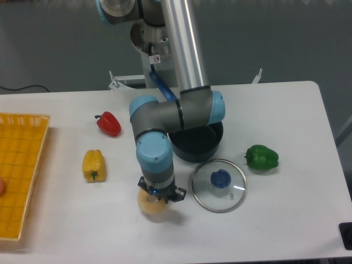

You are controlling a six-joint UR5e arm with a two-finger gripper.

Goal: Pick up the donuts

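Observation:
The donut, a pale cream-beige ring, lies on the white table near the front, just left of the glass lid. My gripper points straight down right over it and covers most of the ring, including its hole. The wrist hides the fingers, so I cannot tell how the jaws stand or whether they touch the donut. The donut looks to rest on the table.
A yellow pepper and a red pepper lie to the left. A glass lid with a blue knob lies right of the donut, a black pot behind it, a green pepper further right. A yellow basket stands at the left edge.

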